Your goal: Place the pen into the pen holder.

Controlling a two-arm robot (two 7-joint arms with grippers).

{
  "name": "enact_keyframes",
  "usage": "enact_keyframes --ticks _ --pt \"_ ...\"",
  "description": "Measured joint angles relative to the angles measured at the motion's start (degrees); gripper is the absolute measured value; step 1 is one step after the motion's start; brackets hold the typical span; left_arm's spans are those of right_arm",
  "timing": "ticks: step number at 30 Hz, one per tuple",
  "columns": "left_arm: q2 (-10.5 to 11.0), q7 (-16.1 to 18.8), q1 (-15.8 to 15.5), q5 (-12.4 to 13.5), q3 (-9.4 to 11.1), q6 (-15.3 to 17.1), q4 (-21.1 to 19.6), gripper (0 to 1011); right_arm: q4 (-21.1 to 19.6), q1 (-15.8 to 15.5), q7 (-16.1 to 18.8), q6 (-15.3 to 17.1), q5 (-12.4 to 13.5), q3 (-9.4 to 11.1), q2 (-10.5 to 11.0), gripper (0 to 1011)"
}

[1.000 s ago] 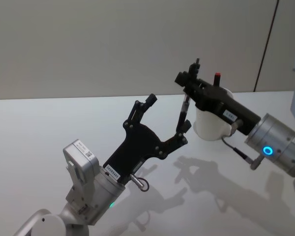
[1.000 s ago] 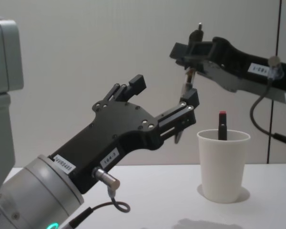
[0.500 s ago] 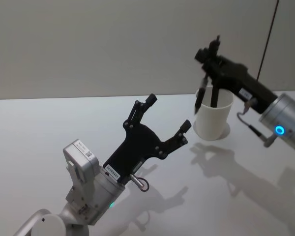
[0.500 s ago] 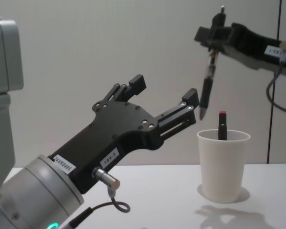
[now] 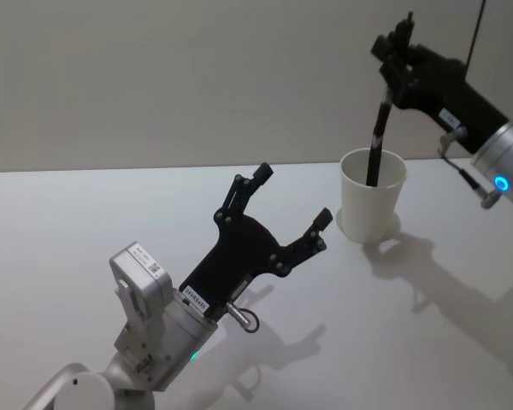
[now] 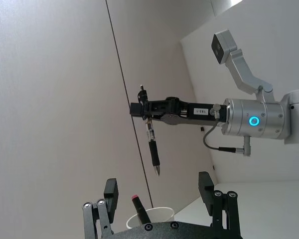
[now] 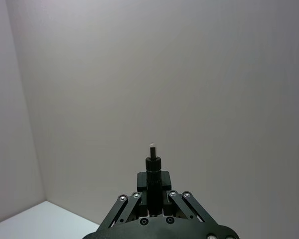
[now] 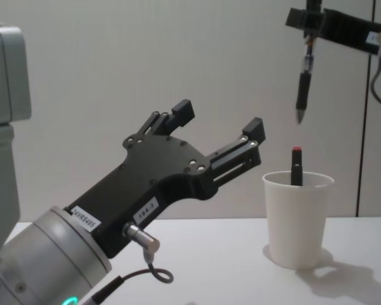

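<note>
Slim black pen (image 8: 303, 81) held upright, tip down, clear above the white tapered paper cup (image 8: 297, 219), pinched by the right gripper (image 8: 311, 19) at 1 o'clock, a red-capped black pen (image 8: 296, 166) seen inside the cup from the chest, left gripper (image 8: 219, 130) spread wide and empty at centre.

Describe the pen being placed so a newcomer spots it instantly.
Start at the white paper cup on the table's right side, then look straight above it. A dark pen hangs tip-down from the shut right tool, clear of the rim. The other pen, red-capped, already stands inside the cup.
</note>
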Motion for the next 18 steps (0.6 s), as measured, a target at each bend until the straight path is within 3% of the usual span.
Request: enact_keyframes --ticks 18 --pt "0.0 0.0 0.0 0.0 0.0 0.0 0.0 1001 2.1 2.2 -4.0 -2.8 -12.0 0.6 0.7 148"
